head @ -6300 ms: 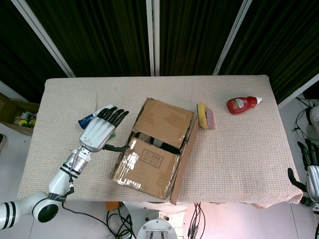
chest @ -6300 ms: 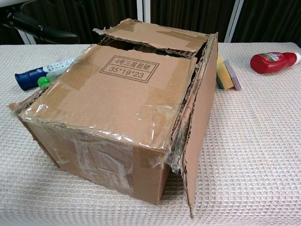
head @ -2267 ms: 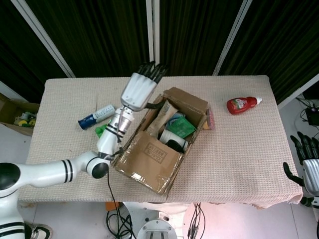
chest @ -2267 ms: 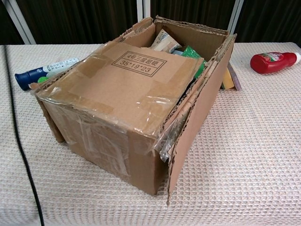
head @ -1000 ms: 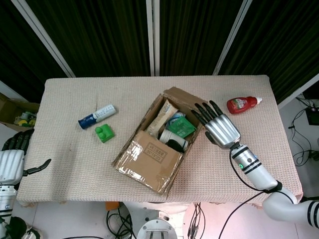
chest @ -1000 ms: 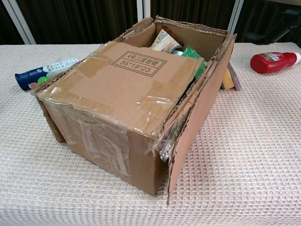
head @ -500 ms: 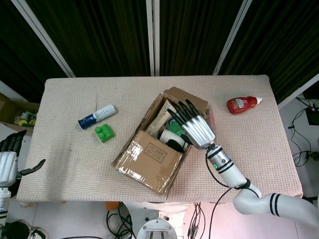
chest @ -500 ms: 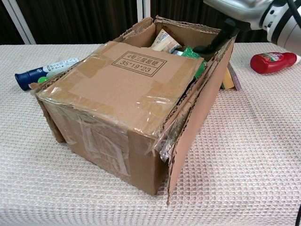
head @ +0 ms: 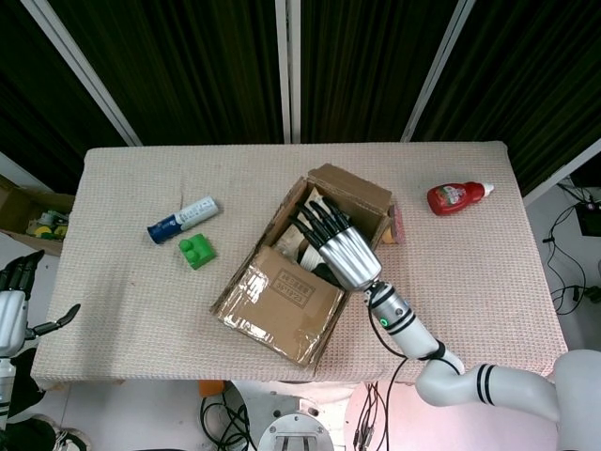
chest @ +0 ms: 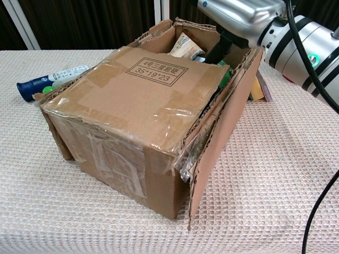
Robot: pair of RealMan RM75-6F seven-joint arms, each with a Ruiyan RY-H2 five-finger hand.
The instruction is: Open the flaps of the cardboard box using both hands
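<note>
Cardboard box [head: 282, 301]: sits just below the middle of the desk [head: 470, 282], turned at an angle; the far flap [head: 352, 188] stands up at about 1 o'clock, the right-side flap [chest: 222, 137] hangs down the outside wall, and the near flap [chest: 137, 90] with the printed label lies flat over roughly half the opening
Box contents: only partly seen past the near flap — a tan packet [chest: 184, 46] and a bit of green [chest: 225, 74] show in the chest view; the rest is covered by flap and robot hand
Right robot hand [head: 336, 242]: over the open part of the box, back of the hand toward the head camera, fingers straight and spread, pointing toward 11 o'clock; it holds nothing that shows, and whether the fingertips touch the contents cannot be told
Right robot hand, chest view [chest: 238, 13]: cut off by the top edge; only the silver shell, a dark part reaching into the box and the wrist are seen
Left robot hand [head: 11, 310]: at the far 9 o'clock edge of the head view, off the desk, cut by the frame; fingers apart, holding nothing
Blue-and-white bottle [head: 181, 219]: lying at 10 o'clock from the box, partly hidden behind it in the chest view
Green block [head: 196, 252]: just below that bottle
Red bottle [head: 458, 196]: lying at 2 o'clock — well apart from the box
Yellow and pink object [chest: 258, 84]: behind the box's right side, mostly hidden; what it is cannot be told
</note>
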